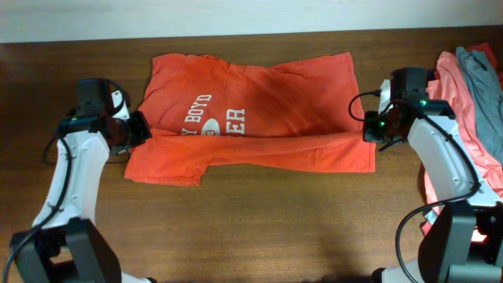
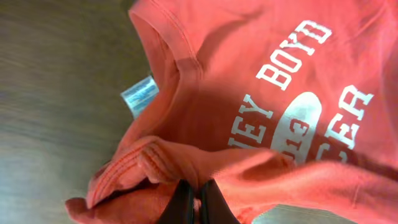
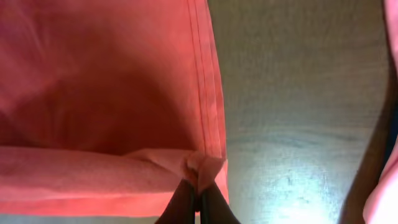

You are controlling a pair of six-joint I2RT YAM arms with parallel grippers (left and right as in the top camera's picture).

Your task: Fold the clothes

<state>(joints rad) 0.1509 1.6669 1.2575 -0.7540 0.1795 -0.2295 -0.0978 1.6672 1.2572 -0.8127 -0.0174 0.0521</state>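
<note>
Left pincer [image 2: 196, 202]: closed on a bunched fold of the orange T-shirt [image 1: 259, 118] at its sleeve end. I nip here so the near edge lifts with me rather than dragging.
Right pincer [image 3: 198, 200]: closed on the hem corner, with doubled cloth between my fingers (the stitched hem runs straight away from the grip).
Why both ends: I hold the two ends of one long edge so it hangs taut between my arms. I judge the fold can then go over as a straight band.
Near strip: along the side closest to me the cloth looks doubled onto the body of the shirt.
T-shirt: it lies spread across the middle of the table [image 1: 259, 228], collar toward my left, hem toward my right, white print [image 2: 298, 112] facing up.
Neck label [image 2: 140, 94]: a pale blue tag sticks out at the collar and rests on the wood.
Table: dark brown wood with a smooth grain; there is a patch of glare under my right wrist.
Waiting clothes: a salmon-pink garment [image 1: 460, 86] and a grey garment [image 1: 483, 75] are heaped at the right end of the table, beside my right arm and apart from the hem.
Room: a pale strip [image 1: 236, 16] runs beyond the far edge; I cannot tell whether it is wall or floor.
</note>
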